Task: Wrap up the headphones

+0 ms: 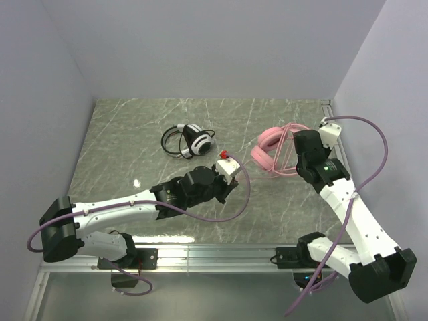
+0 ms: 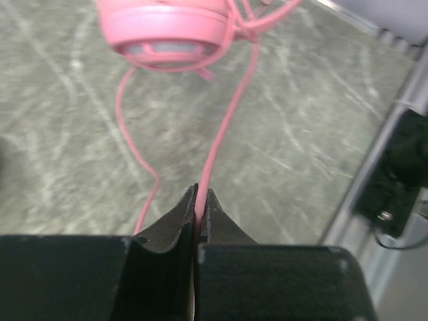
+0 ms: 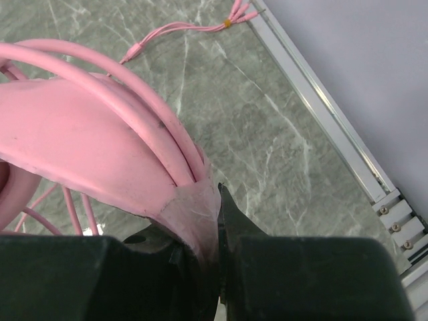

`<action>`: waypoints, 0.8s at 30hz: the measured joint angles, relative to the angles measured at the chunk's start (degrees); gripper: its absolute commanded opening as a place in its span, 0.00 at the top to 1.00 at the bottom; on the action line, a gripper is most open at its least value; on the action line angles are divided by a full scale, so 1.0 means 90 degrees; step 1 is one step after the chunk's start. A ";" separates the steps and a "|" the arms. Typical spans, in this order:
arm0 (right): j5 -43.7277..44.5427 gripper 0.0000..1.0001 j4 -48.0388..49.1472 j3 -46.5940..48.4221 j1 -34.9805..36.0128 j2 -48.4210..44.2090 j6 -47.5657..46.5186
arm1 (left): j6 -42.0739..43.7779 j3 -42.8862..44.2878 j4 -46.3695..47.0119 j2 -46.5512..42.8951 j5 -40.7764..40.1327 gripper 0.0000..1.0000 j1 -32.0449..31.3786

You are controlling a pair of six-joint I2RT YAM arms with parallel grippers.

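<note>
My right hand (image 3: 215, 200) is clamped on the band (image 3: 80, 134) of the pink plastic over-ear headset (image 1: 271, 150), right of centre in the overhead frame, and my left hand (image 2: 199, 200) is pinched shut on its thin pink cable (image 2: 227, 120). That cable runs from the left hand straight up the wrist frame to the ear cup (image 2: 164, 27). I judge the left hand, lower left of the headset, should carry the next loop around it.

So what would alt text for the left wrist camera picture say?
The left gripper pinches a thin pink cable in its black jaws. The cable runs up to the pink headset held up above a grey marble table.
</note>
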 measured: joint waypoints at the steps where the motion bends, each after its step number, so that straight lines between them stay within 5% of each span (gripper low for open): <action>1: -0.0019 1.00 -0.0002 0.0000 0.0027 0.0002 -0.0034 | 0.0109 0.0109 -0.0148 0.0000 -0.0209 0.94 -0.0015; 11: -0.0238 1.00 -0.0129 -0.0022 0.0937 0.0505 -0.0148 | 0.1229 0.0673 -0.0471 -0.0002 -0.1231 0.87 -0.0036; 24: -0.1503 1.00 -0.0129 -0.0357 0.1503 -0.0192 -0.0493 | 0.2385 0.1137 -0.0311 0.0046 -0.1472 0.81 0.0323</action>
